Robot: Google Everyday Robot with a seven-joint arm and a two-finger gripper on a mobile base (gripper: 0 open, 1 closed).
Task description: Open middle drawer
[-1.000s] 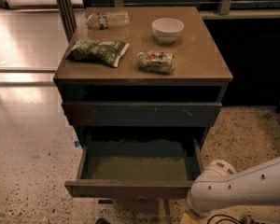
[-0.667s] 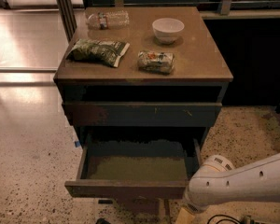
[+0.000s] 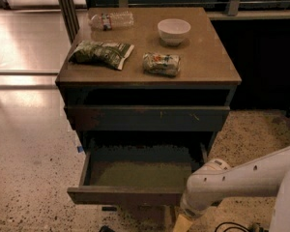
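The middle drawer of the brown cabinet stands pulled out toward me. Its dull olive-tan floor shows and nothing lies in it. Its dark plain front panel is low in the view. Above it the larger drawer front with pale scratch marks is closed. My white arm comes in from the right, below the drawer's right front corner. My gripper hangs at the bottom edge, just right of and below the drawer front, mostly cut off by the edge of the view.
On the cabinet top lie a white bowl, a clear water bottle, a green chip bag and a small snack bag. Speckled floor lies to the left. A dark cable lies by my arm.
My arm has shifted slightly to the left beside the drawer's right corner. The drawer stays pulled out as before.
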